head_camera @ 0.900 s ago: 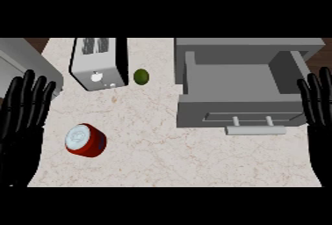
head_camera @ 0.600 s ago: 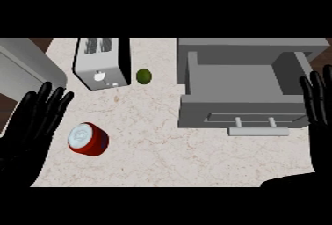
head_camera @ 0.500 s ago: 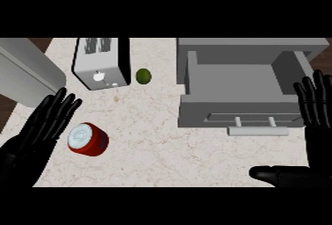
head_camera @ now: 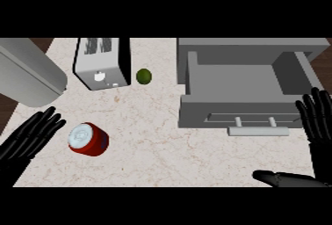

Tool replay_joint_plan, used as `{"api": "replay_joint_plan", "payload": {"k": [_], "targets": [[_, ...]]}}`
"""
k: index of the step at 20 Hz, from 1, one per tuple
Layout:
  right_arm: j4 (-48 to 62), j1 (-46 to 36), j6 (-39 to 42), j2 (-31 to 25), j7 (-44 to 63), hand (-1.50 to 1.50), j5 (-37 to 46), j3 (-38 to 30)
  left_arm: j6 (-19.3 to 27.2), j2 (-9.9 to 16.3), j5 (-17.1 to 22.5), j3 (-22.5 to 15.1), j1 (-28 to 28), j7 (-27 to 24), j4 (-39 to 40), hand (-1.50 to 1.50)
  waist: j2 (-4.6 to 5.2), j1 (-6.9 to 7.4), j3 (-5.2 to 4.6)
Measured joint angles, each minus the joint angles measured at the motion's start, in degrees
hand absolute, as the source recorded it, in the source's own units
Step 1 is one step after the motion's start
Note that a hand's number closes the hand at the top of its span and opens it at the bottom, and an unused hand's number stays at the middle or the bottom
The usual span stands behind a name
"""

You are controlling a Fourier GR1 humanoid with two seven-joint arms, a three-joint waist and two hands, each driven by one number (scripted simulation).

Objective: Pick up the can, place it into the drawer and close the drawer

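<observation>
On the counter's left side lies the can (head_camera: pixel 88 138) — red wall, pale round end turned up toward the head view, standing upright on its base, well apart from the drawer (head_camera: pixel 246 83) that stands pulled open at the right. The left hand (head_camera: pixel 31 137) sits just beside the can, fingers straight and spread, grasping nothing, not touching it. The right hand (head_camera: pixel 319 116) rests at the right edge by the drawer front, fingers up and relaxed, empty too.

How will the can handle? Likely stiff and fairly light, with a smooth curved wall — so prone to tip or slide away if nudged from one side only. The best hold looks like a wrap across the red wall at mid-height, thumb on one flank and fingers on the other, not on the flat ends.

A toaster (head_camera: pixel 101 63) and a small green fruit (head_camera: pixel 144 76) stand further back, clear of the path to the drawer.
</observation>
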Motion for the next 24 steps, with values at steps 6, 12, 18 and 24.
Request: {"api": "replay_joint_plan", "payload": {"k": [6, 12, 18, 24], "targets": [[0.85, 3.49, 2.36, 0.32, -3.43, -1.5, -0.98, -1.36, -1.13, -0.22, 4.33, 3.55, 0.49, 4.71, -1.37, -1.5, 0.0, -0.06, 0.02], [0.61, 4.43, 3.64, 0.3, -3.66, -1.5, -1.71, -3.14, -0.38, -2.07, 3.7, 4.47, -1.59, 8.36, -0.09, -1.5, 0.03, -0.15, 0.03], [2.59, 6.05, 6.08, 0.59, -6.93, -1.5, -2.99, -5.12, -2.06, -4.44, 0.62, 4.91, -2.66, 7.39, 3.41, -1.5, 0.02, -0.17, 0.01], [1.88, 7.22, 7.58, 0.66, -7.33, -1.5, -3.18, -6.25, -5.81, -5.95, -4.26, 6.17, -4.45, 0.89, 12.16, -1.5, 0.04, -0.22, 0.01]]}}
